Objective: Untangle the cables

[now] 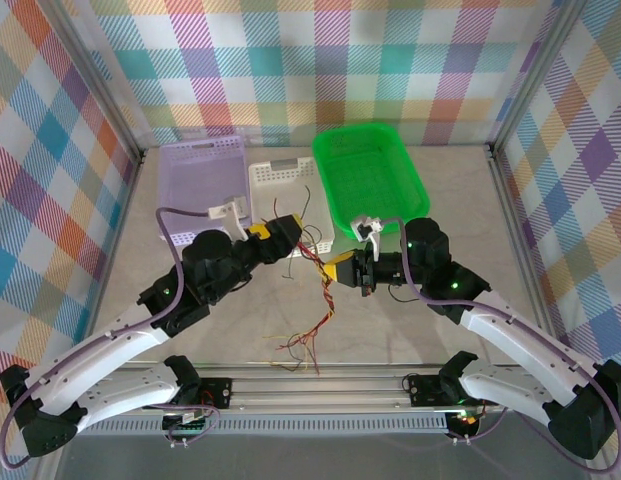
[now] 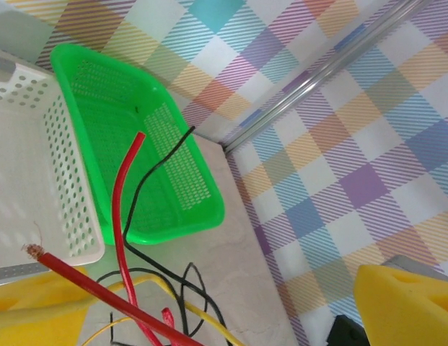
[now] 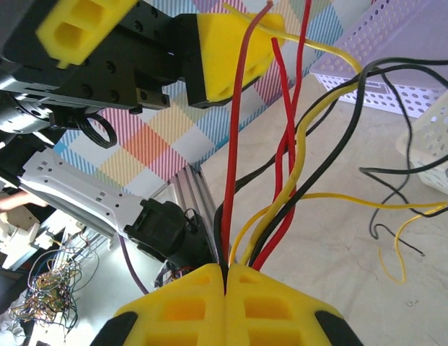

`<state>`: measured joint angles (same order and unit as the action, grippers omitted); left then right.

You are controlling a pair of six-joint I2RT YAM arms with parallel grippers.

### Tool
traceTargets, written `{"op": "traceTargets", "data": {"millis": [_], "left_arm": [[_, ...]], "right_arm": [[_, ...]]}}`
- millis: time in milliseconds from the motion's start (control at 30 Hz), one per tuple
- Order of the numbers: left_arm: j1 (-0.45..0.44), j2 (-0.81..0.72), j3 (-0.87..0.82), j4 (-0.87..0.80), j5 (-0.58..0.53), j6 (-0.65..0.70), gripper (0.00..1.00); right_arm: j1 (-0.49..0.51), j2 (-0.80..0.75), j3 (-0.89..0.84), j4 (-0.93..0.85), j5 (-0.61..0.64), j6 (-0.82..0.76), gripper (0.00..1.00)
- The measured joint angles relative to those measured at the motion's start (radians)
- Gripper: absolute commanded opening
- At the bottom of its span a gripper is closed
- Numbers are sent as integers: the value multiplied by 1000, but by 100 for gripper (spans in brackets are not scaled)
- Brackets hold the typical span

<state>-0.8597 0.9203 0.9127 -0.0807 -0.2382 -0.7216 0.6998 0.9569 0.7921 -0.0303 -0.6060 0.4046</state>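
The job is in the middle of the pulling-apart step. The right gripper (image 3: 225, 274) is clamped on the cables (image 3: 285, 173), a twisted bunch of red, black and yellow strands that fan out of its yellow pads. Seen from above, they hang in the air between the two arms, and a loose tail of them trails down onto the surface (image 1: 390, 340) nearer the arm bases. The left gripper (image 2: 220, 310) is up close to the bunch with its pads spread wide and nothing pinched. A red cable (image 2: 123, 216) rises in the gap between them, and another red strand with a bare copper tip lies across one pad. Beyond them sit the green basket (image 2: 216, 209) and the white basket (image 2: 72, 216), with no cable visible inside either. To my eye the strands are wound round each other just above the right gripper. The next move calls for the left gripper to close on a single strand, most likely one of the red ones. It must then draw that strand away from the bunch while the right gripper holds firm, taking care not to catch a neighbouring strand.
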Motion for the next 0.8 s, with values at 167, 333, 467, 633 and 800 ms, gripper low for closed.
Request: {"op": "traceTargets", "data": {"millis": [167,333,467,633,800], "left_arm": [[2,56,34,-46,27,4,77],[5,98,70,-87,53,18,47],[5,113,86,-117,58,25,30],[6,124,108,-158,57,35,4],[6,124,122,-192,50,30,0]], "right_arm": [[0,0,2,-15,21,-3,0],[0,0,8,-24,27,-5,0],[0,0,18,-34,28,-17,0],[0,-1,20,-55,40,-30,0],[0,-1,23,-74,76,-54,0]]}}
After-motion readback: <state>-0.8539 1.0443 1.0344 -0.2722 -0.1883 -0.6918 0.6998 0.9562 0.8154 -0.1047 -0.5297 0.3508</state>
